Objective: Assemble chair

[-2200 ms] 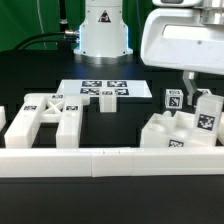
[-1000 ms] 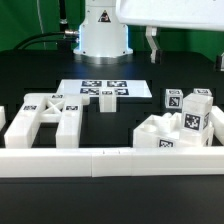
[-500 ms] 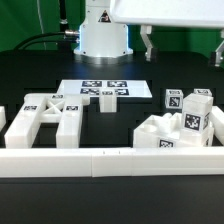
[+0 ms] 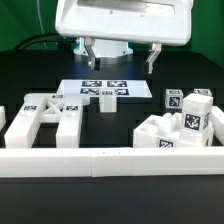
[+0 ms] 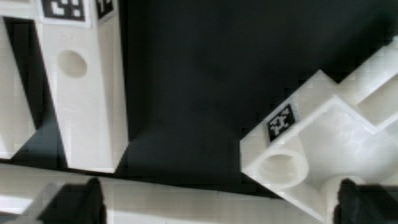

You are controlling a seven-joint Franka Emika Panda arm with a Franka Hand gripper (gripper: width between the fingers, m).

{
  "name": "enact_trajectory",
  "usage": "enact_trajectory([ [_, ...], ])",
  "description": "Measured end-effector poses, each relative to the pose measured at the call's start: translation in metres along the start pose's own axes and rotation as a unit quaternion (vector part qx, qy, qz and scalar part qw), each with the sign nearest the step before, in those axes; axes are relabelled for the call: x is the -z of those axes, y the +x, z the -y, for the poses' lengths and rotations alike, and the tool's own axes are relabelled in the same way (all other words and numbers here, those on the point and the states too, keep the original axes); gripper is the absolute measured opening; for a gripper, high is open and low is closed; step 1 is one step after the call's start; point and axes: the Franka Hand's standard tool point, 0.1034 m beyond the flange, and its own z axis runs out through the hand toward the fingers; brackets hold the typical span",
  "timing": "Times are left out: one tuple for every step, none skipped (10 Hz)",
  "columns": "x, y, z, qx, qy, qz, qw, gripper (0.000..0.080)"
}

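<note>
The chair lies in loose glossy white pieces. In the exterior view the X-braced frame is on the left, and a cluster of tagged blocks and posts is on the right. My gripper hangs high between them, open and holding nothing. In the wrist view a long frame bar with a round hole and a tagged block with a hole lie on either side of a black gap. My gripper shows only its dark fingertips, wide apart and touching neither piece.
The long low white rail runs along the table's front edge and shows as a white band between my fingers. The marker board lies at the back centre. The robot's base stands behind it.
The gripper has swung from above the right cluster toward the exterior view's left, to the middle of the table. It has opened wider, and the parts have not moved.
</note>
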Motion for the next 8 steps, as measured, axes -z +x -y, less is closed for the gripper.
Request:
enact_trajectory([
  [0.0, 0.0, 0.0, 0.001, 0.0, 0.0, 1.0, 0.0649],
  [0.0, 0.0, 0.0, 0.0, 0.0, 0.0, 1.0, 0.0649],
  [-0.001, -0.002, -0.002, 0.01, -0.001, 0.0, 1.0, 0.0649],
  [-0.006, -0.015, -0.015, 0.032, -0.003, 0.004, 0.999, 0.0649],
  [-0.011, -0.029, -0.021, 0.027, -0.002, 0.019, 0.999, 0.0649],
  [-0.01, -0.026, -0.019, 0.029, -0.001, 0.017, 0.999, 0.0649],
  [-0.01, -0.026, -0.018, 0.029, -0.001, 0.018, 0.999, 0.0649],
  [-0.013, -0.035, -0.012, 0.024, 0.013, 0.069, 0.997, 0.0649],
])
